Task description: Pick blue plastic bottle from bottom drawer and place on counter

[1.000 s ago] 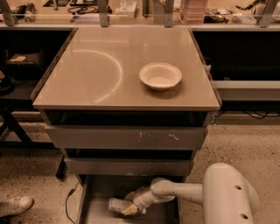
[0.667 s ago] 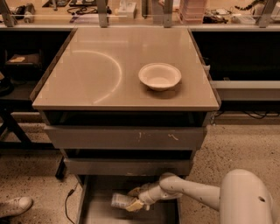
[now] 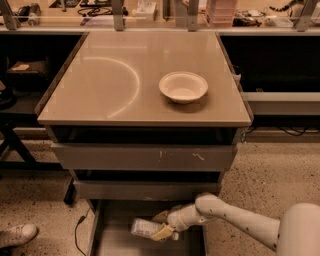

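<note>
The blue plastic bottle (image 3: 143,227), small and clear with a pale label, is held on its side over the open bottom drawer (image 3: 117,246), a shallow grey tray low in the view. My gripper (image 3: 163,225) reaches in from the right on a white arm and is shut on the bottle's right end, one tan finger (image 3: 161,216) above it and one below. The bottle is held well above the drawer floor. The glossy beige counter (image 3: 115,85) with a curved arc mark fills the upper middle.
A white round bowl (image 3: 183,86) stands on the right part of the counter. Two drawers with scratched grey fronts (image 3: 145,157) overhang the bottom drawer. A cluttered workbench (image 3: 150,15) runs behind. A shoe (image 3: 15,235) and a cable (image 3: 79,227) lie at lower left.
The gripper and the bottle have shifted together slightly to the right and well up from the drawer floor. My arm has drawn back to the right.
</note>
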### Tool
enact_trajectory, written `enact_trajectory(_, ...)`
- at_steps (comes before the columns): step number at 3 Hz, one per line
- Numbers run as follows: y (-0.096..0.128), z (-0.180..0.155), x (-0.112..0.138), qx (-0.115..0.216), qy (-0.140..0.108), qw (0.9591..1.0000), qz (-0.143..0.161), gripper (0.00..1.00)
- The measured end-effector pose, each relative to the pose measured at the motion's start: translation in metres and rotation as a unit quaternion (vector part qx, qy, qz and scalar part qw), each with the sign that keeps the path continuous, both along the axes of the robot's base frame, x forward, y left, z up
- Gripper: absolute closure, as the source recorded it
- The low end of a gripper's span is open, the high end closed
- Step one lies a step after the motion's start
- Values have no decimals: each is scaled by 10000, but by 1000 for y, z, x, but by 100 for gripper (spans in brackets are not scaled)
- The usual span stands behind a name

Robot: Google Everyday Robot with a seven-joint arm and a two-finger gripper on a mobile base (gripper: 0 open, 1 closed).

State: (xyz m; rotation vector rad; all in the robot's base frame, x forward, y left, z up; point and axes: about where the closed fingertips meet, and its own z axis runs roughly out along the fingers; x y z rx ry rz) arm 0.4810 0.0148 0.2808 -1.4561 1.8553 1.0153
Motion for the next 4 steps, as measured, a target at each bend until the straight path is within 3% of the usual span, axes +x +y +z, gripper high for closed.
enact_trajectory(2,-4,18,-6,-140,-23,9999,92,100)
enact_trajectory(3,-17,51,-20,-535,44,9986,13,100)
enact_trajectory(4,-15,99,-45,-844,58,9964,-42,100)
